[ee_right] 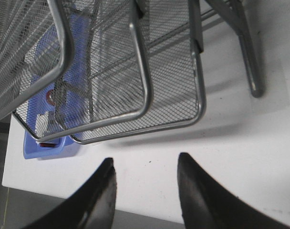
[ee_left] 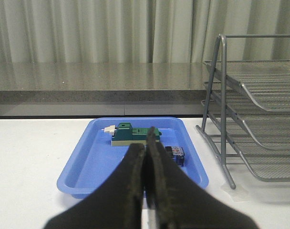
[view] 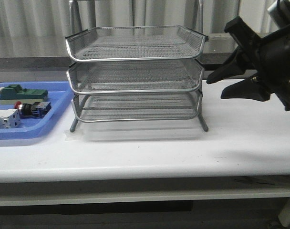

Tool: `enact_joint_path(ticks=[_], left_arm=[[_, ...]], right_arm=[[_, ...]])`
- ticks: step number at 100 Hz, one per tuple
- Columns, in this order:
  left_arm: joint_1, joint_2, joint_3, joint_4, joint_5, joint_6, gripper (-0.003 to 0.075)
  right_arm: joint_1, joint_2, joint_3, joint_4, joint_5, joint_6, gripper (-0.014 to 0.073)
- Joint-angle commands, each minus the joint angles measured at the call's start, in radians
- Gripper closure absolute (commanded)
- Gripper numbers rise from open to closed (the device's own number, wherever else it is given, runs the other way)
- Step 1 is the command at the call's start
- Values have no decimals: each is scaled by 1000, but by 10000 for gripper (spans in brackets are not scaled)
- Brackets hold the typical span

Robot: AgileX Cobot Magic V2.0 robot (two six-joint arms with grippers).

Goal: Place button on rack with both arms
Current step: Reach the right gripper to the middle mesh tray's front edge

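Note:
The button (view: 29, 109), with a red head and dark body, lies in the blue tray (view: 49, 125) at the table's left. In the left wrist view the button (ee_left: 176, 155) is partly hidden behind my fingers. The three-tier silver wire rack (view: 135, 71) stands mid-table. My left gripper (ee_left: 146, 139) is shut with nothing in it and hovers in front of the tray, out of the front view. To the right of the rack, beside its middle tier, my right gripper (view: 215, 89) hangs open and empty. In the right wrist view it (ee_right: 146, 161) is apart from the rack (ee_right: 144, 95).
A green block (view: 21, 92) and a white boxy component (view: 4, 118) share the blue tray (ee_left: 83, 167) with the button. The green block (ee_left: 131, 135) lies at the tray's far side. A grey counter and curtains run behind the table.

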Motion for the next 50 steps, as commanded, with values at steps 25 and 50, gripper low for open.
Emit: enact_joint_path(ticks=[25, 50], left_arm=[[-2, -30, 32, -4, -84, -6, 741], [-2, -30, 32, -4, -84, -6, 741]], right_arm=[[-3, 110, -174, 82, 95, -22, 263], [-3, 190, -262, 82, 122, -21, 263]])
